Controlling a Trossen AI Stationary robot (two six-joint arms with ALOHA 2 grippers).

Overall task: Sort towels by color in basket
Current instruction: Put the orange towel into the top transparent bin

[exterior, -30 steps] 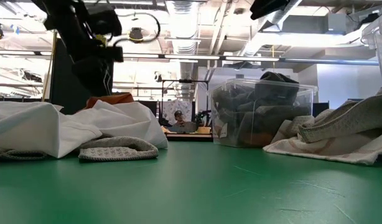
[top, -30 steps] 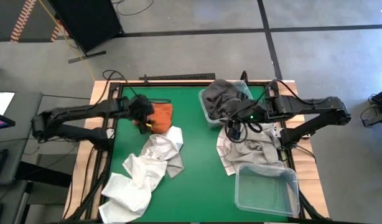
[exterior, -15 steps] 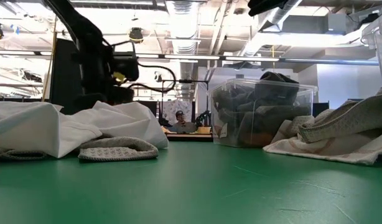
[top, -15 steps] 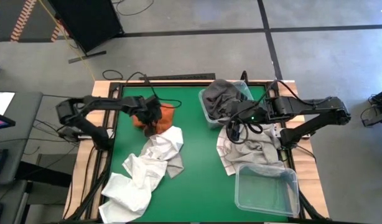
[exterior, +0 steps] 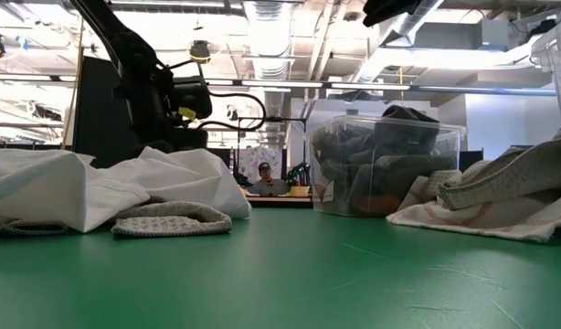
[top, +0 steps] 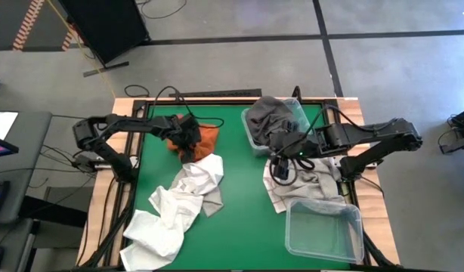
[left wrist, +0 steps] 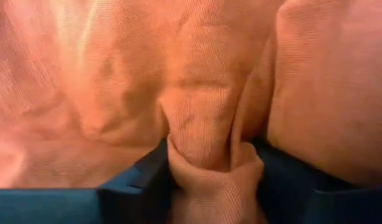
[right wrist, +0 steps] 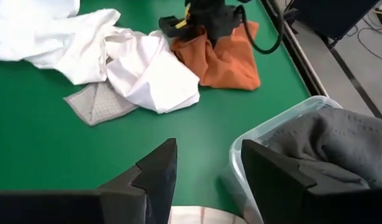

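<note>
1 rust orange towel (top: 205,136) lies at the table's far left, a fold pinched between the left gripper's (top: 188,141) fingers. The right gripper (right wrist: 203,171) hovers with jaws apart beside the bin (top: 256,140) of dark grey towels (top: 271,117).

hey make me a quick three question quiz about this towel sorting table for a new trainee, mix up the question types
1. True or false: the left hand is pinching a fold of the rust orange towel.
2. Multiple choice: the clear bin at the table's far edge holds mainly A) white towels, B) dark grey towels, C) nothing.
3. Fill in: the right hand hovers with its fingers apart, holding ____.

Key
1. True: the left wrist view shows orange cloth bunched between its fingers.
2. B. The white towels lie loose on the green table.
3. Nothing; it hangs above the mat beside that bin.
</note>
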